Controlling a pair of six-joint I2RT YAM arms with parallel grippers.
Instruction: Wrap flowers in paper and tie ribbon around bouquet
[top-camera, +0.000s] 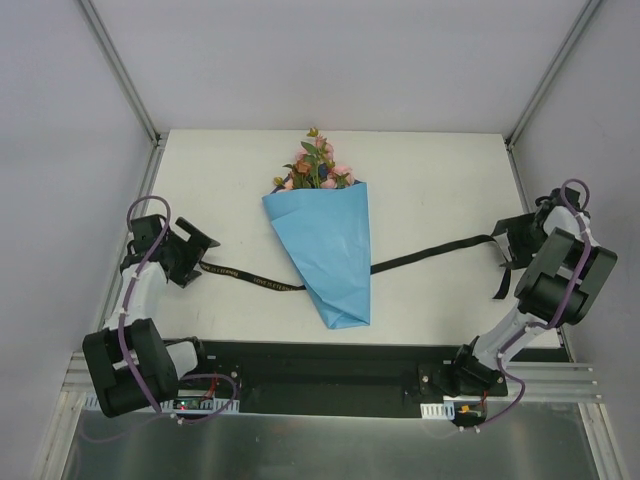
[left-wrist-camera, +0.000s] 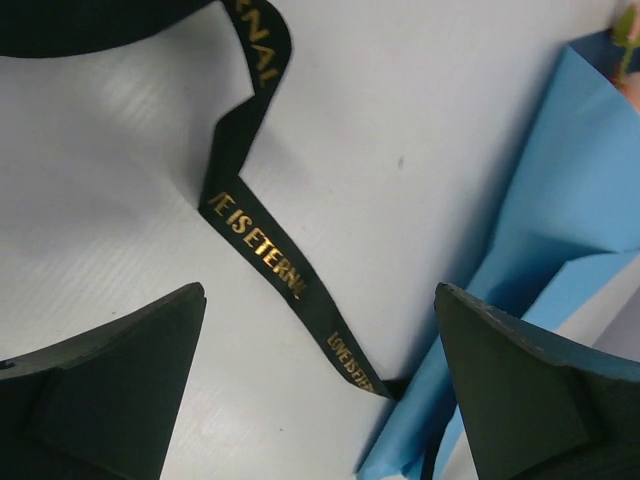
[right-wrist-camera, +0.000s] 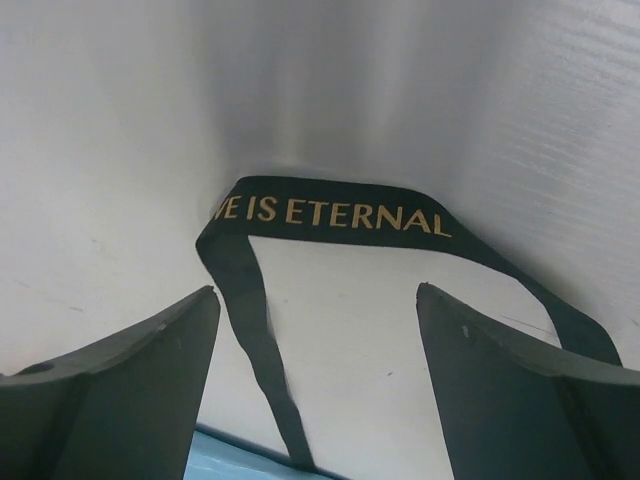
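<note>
At the centre of the white table (top-camera: 440, 180), seen from above, lay the bouquet (top-camera: 335, 290): light blue paper (top-camera: 325, 235) rolled into a cone, its narrow tip toward 6 o'clock. The pink and orange flowers (top-camera: 318, 165) with green leaves spilled from its wide mouth toward 12 o'clock.

A black ribbon (top-camera: 250, 277) with gold lettering lay flat on the table. It ran in from 9 o'clock, vanished under the lower part of the cone and came out the other side toward 3 o'clock.

The left gripper (left-wrist-camera: 318, 310) sat at 9 o'clock by the ribbon's end, jaws spread wide and pinching nothing; the ribbon lay loose on the table in the gap between its fingers. The right gripper (right-wrist-camera: 317, 295) sat at 3 o'clock, jaws also spread apart and holding nothing, with the ribbon's other end looped on the table ahead of it.
</note>
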